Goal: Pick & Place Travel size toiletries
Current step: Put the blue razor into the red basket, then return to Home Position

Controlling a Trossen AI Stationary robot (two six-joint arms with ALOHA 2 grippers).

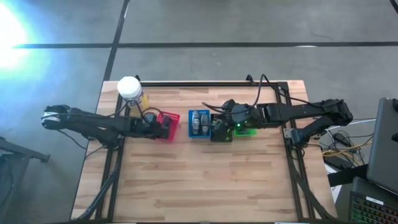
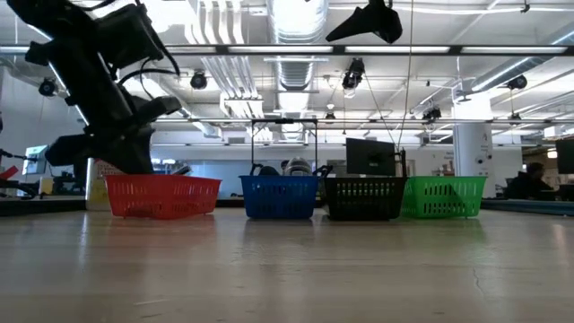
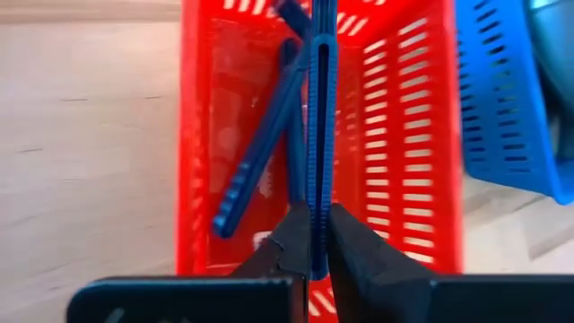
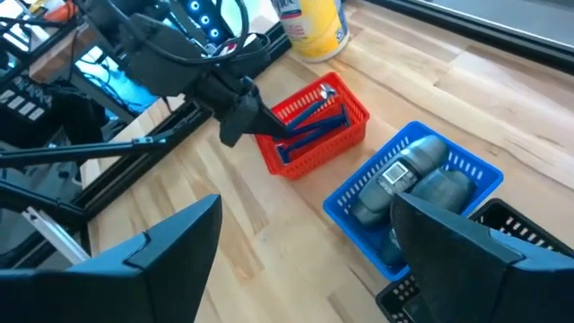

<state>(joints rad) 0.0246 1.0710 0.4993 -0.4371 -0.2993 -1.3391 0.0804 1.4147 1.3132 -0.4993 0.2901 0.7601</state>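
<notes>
The left gripper is pinched tight on a thin dark-blue razor, which runs straight out from between its fingers over the red basket. A second razor lies slanted on that basket's floor, just beside the held one. From above, the left gripper sits at the red basket, its arm stretching in from the table's left edge; the level view shows that arm coming down behind the red basket.

The right gripper stands spread wide with nothing between its fingers — it hangs above the wooden table, near the blue basket. In that blue basket lie grey oval bottles, packed side by side, one with a pale label facing up. Farther out in the same view, the red basket holds its blue razors, with the left gripper at its near end.

Seen from above, the right gripper hovers between the blue basket and the green basket, over the black one, which it mostly hides. Across the table the four baskets stand in a row — red, blue, black basket, green basket. Beyond the red basket, near the table's far left corner, stands a yellow jar with a white lid.
</notes>
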